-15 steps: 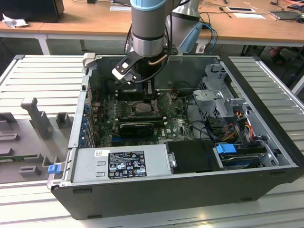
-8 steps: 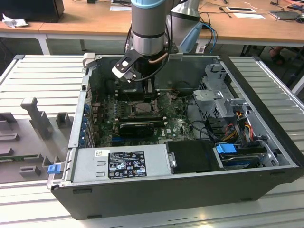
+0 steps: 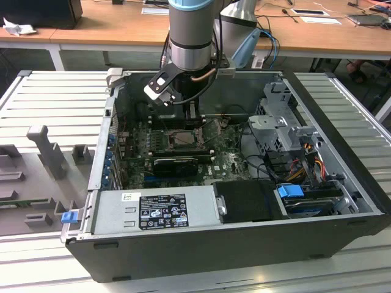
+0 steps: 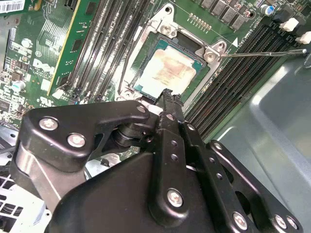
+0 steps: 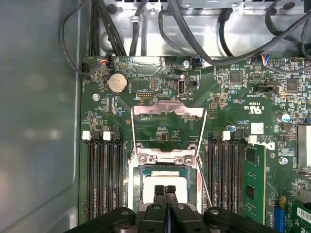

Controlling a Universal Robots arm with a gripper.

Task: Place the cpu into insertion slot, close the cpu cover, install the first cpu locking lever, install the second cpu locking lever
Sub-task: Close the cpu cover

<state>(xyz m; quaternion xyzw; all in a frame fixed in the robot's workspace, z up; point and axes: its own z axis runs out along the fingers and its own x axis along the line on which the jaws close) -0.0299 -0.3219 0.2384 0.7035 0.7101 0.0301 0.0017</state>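
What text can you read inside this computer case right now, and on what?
Nothing reads for certain.
Power supply label: white print on black, too small to read.
Motherboard: white silkscreen marks, too small to read.
White sticker on the motherboard: too small to read.
cpu: no legible marking on its top.

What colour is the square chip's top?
The cpu top is pale silver-grey with a tan smudge; the second wrist view shows it best.
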